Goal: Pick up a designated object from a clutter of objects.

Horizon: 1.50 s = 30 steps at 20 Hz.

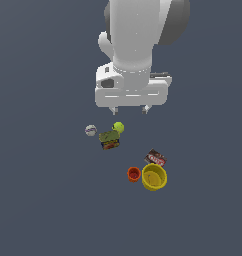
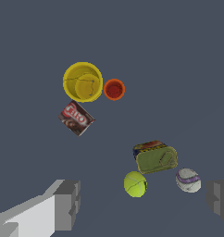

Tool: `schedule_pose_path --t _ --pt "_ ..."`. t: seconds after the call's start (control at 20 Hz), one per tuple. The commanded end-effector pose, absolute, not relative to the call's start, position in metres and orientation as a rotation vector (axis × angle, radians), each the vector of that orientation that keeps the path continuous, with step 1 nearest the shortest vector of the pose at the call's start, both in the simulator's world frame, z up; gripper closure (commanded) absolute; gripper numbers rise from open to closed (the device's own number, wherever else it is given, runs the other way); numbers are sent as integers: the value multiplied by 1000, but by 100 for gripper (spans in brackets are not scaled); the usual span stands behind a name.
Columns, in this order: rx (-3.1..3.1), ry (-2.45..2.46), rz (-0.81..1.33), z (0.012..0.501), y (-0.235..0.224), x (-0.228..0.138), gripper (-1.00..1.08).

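My tool (image 1: 129,109) hung high above the surface (image 1: 43,200) with its two fingers spread wide and nothing between them; in the wrist view the fingertips (image 2: 67,203) framed open air, so I judged I was lining up a descent, not gripping. I took the tennis ball (image 2: 135,183) as my landmark, since it was the thing I wanted. It lay on the surface almost directly under the tool, a little toward one finger, which is why I held the wide opening there. The green-brown box (image 2: 155,156) sat right against the ball, touching or nearly so, and I reckoned that side would crowd a finger coming down. The white-grey ball (image 2: 188,180) lay near the tennis ball on the far side of the box, apart from it. Well away from the tennis ball stood the second group: the dark red-labelled box (image 2: 76,118), the orange cup (image 2: 114,89) and the yellow bowl (image 2: 83,82), the cup just beside the bowl. That group posed no obstacle. The pick was not yet begun; I judged the fingers should straddle the ball clear of the box.
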<state>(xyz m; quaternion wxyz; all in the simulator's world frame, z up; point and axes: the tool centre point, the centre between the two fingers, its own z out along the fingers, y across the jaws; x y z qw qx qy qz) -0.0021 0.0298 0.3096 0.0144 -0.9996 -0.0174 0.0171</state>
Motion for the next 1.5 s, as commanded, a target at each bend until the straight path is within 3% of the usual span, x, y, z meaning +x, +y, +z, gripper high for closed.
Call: schedule_pose_path --t 0.0,0.75,1.45 --pt "-3111 -56 54 310 30 -2 -92" --pt "-3116 191 43 251 17 -21 -92" --pt "-3059 693 19 146 -5 -90 -92"
